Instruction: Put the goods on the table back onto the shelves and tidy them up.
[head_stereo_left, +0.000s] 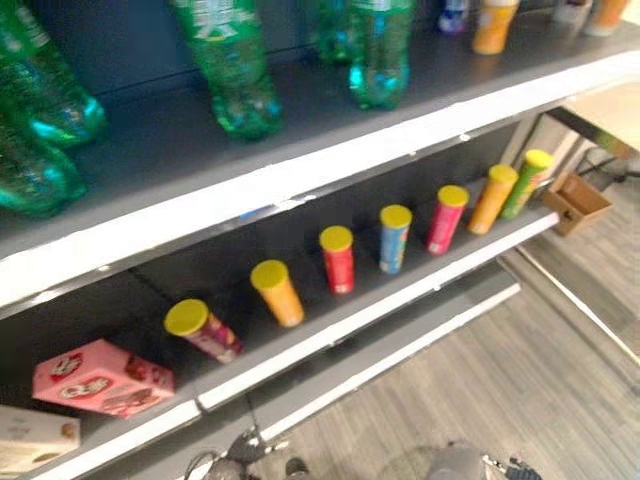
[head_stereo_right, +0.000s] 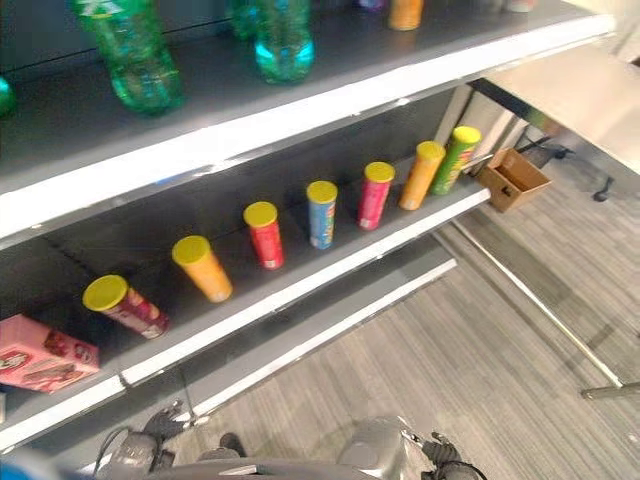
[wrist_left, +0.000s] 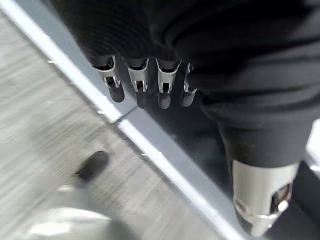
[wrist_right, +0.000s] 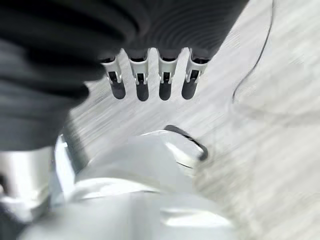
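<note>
Several yellow-lidded snack cans stand in a row on the lower shelf: a maroon can, an orange can, a red can, a blue can, a pink can and more to the right. A pink box and a beige box lie at that shelf's left end. Green bottles stand on the upper shelf. My left hand hangs low by the shelf base, fingers relaxed and holding nothing. My right hand hangs over the floor, also relaxed with nothing in it.
A small brown cardboard box stands on the floor past the right end of the lower shelf. An orange bottle stands far right on the upper shelf. Grey plank floor spreads in front of the shelves. A metal frame leg runs across the floor at right.
</note>
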